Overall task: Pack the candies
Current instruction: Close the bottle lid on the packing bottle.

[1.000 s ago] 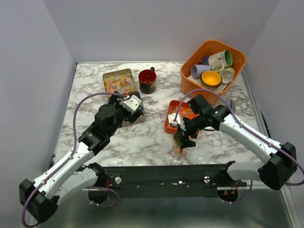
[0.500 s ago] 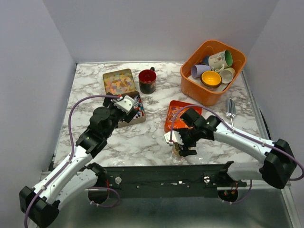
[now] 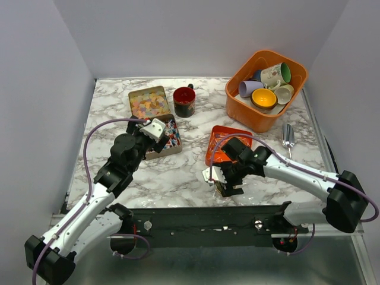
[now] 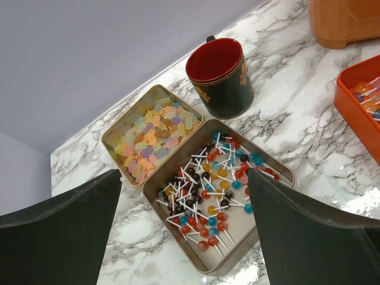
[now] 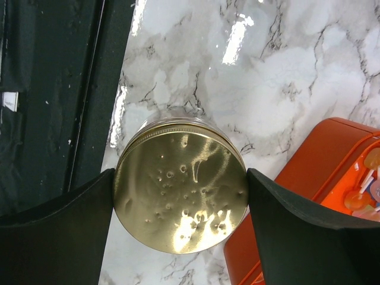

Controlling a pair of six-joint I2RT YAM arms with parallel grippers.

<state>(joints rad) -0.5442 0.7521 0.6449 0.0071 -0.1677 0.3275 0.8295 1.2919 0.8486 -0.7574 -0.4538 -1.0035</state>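
table (image 3: 190, 169), seen from above: back tin (image 3: 148, 102) sits far left w/ square candies (image 4: 151, 133) in it. front tin (image 4: 252, 228) touches its near-right side, lollipops (image 4: 208, 196) inside. mug (image 3: 184, 101) stands upright just right of back tin, behind front tin. bin (image 3: 261, 120) is in the far right corner, w/ mugs (image 3: 267, 89) piled in it. tray (image 3: 211, 153) lies nearer than the bin, apart from it, w/ more candies (image 4: 363, 94) in it. scoop (image 3: 287, 138) lies right of tray. jar (image 5: 178, 196) stands at the near edge, just in front of tray, between right gripper (image 5: 180, 172) fingers.
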